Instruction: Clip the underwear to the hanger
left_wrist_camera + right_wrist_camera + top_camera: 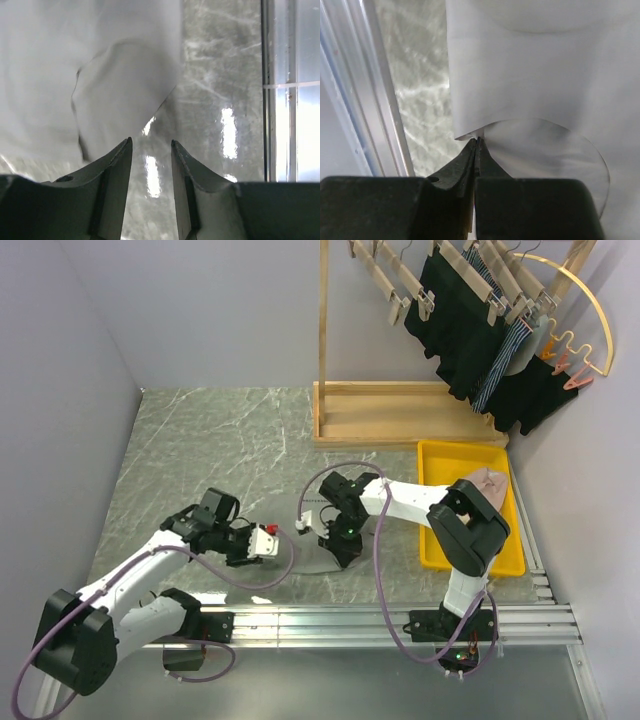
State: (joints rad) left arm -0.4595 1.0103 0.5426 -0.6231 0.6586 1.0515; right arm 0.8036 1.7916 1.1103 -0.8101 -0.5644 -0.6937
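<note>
Underwear (535, 75) lying on table (200, 440) left of yellow tray (437, 455): pale grey, smooth, one edge puckering. R gripper (477, 141) pinching that edge, jaws closed. L gripper (151, 145) hovering beside it, half-open, empty.

We see a robotics lab cell: plain grey walls (200, 310) box in a marble-patterned tabletop (220, 440) edged with aluminium rails (400, 620).

A yellow tray (445, 465) holding a beige-pink garment (487, 483) sits at the table's (220, 440) right edge, before a far-edge wooden rack (400, 415) hung with black shorts (460, 320) and a yellow hoop hanger (601, 318).
</note>
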